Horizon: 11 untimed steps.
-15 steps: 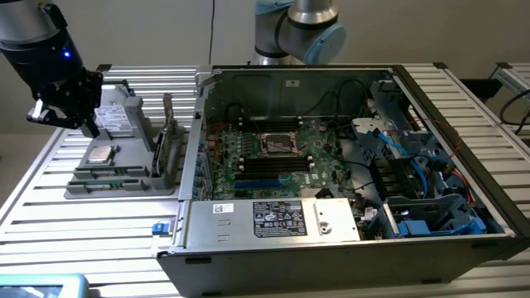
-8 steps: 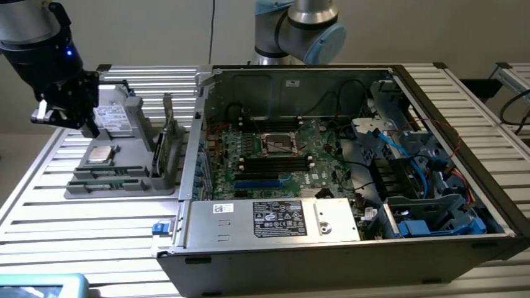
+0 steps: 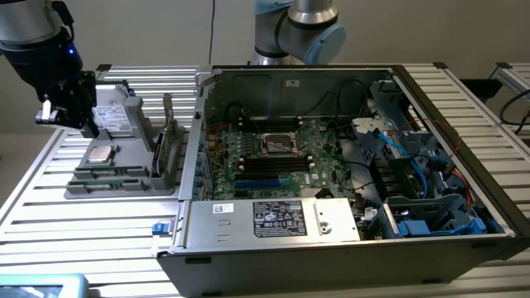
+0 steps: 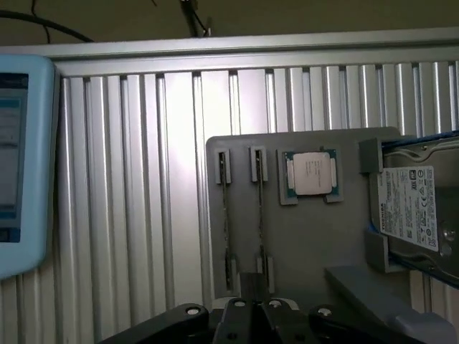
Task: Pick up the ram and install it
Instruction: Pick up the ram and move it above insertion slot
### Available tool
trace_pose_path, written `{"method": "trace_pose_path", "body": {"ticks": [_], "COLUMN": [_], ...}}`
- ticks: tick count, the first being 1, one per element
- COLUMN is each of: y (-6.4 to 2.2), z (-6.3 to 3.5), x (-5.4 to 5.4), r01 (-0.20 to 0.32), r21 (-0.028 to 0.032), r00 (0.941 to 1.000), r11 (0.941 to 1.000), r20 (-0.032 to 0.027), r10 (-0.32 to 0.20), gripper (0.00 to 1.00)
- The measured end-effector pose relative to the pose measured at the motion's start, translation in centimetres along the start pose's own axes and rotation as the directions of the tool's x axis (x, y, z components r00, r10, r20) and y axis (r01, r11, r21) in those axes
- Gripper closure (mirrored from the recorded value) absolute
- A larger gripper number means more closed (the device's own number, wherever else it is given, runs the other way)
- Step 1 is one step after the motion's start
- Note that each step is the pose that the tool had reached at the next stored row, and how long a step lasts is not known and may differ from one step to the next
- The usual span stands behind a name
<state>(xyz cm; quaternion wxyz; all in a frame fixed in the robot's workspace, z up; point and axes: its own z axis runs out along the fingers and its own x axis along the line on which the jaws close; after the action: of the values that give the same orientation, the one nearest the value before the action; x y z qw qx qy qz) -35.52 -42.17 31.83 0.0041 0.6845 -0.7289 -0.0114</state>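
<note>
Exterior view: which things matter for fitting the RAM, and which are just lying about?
In the job: gripper, RAM sticks, tray, motherboard slots.
Lying about: processor, hard drive, blue device.

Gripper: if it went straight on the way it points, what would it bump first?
Most likely the end of the ram nearest the processor chip, or the grey tray just beside it; the depth is hard to judge.

Hard drive (image 4: 423, 215) & light-blue device (image 4: 21, 165) cut by wrist-view edge; drive label (image 4: 405, 204) text too small to read.
</note>
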Motion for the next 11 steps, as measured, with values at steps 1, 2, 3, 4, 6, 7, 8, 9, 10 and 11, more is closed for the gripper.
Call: {"method": "trace_pose_path", "body": {"ticks": [1,2,3,4,6,7,8,9,10,11], "y": [0.0,0.0,0.0,0.0,0.0,0.0,0.0,0.0,0.0,0.01], "z": [0.0,0.0,0.0,-0.01,-0.01,-0.01,-0.01,-0.01,0.0,0.02], "x": [0.0,0.0,0.0,0.0,0.0,0.0,0.0,0.0,0.0,0.01], "r01": [0.0,0.0,0.0,0.0,0.0,0.0,0.001,0.002,0.005,0.011], "r21": [0.0,0.0,0.0,-0.0002,-0.0002,-0.0001,-0.0002,-0.0001,-0.0001,-0.0001], "r00": [1.0,1.0,1.0,1.0,1.0,1.0,1.0,1.0,1.0,0.9999], "r11": [1.0,1.0,1.0,1.0,1.0,1.0,1.0,1.0,1.0,0.9999], "r20": [0.0,0.0,0.0,-0.0002,-0.0002,-0.0001,-0.0001,-0.0002,-0.0001,-0.0003], "r10": [0.0,0.0,0.0,0.0,0.0,0.0,-0.001,-0.002,-0.005,-0.011], "gripper": [0.89,0.89,0.89,0.89,0.88,0.83,0.76,0.7,0.7,0.7]}}
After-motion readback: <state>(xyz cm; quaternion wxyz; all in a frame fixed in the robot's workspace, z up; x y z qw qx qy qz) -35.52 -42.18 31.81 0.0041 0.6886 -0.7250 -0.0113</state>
